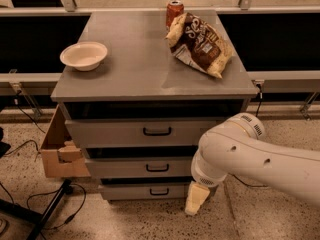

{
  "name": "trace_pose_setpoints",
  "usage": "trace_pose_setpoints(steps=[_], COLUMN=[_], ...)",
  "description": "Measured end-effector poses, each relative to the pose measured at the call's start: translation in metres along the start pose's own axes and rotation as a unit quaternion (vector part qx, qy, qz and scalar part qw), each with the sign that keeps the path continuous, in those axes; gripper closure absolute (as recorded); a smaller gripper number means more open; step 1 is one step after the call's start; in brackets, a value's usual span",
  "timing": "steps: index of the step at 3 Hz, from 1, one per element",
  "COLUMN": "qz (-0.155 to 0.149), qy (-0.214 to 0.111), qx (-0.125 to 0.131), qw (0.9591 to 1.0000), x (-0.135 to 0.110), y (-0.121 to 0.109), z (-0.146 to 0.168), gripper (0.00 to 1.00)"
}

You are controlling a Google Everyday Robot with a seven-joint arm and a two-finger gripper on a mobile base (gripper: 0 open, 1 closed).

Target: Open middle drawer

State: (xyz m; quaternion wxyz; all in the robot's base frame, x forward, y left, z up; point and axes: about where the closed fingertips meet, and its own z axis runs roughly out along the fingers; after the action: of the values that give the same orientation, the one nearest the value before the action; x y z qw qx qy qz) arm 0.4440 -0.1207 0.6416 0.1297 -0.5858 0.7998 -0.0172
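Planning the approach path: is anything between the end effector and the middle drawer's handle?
Nothing visible is in the way. The end effector hangs low, in front of the right end of the bottom drawer. Between it and the handle of the middle drawer, up to its left, only bare drawer fronts show.

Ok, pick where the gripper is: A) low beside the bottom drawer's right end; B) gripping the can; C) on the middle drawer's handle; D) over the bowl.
A: the gripper hangs low at the right end of the bottom drawer, away from the handle of the middle drawer.
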Motion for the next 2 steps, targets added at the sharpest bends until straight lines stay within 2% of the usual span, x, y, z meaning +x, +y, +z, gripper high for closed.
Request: trace_pose_setpoints(steps=[1, 2], qz=[0.001, 0.006], qy=[0.0, 0.017], qx=[-0.003, -0.014], qw=[1.0, 0.9997], x=[-0.001, 0.007], y=[0.001, -0.003], z=[0.003, 0.031], gripper=[0.0, 0.0])
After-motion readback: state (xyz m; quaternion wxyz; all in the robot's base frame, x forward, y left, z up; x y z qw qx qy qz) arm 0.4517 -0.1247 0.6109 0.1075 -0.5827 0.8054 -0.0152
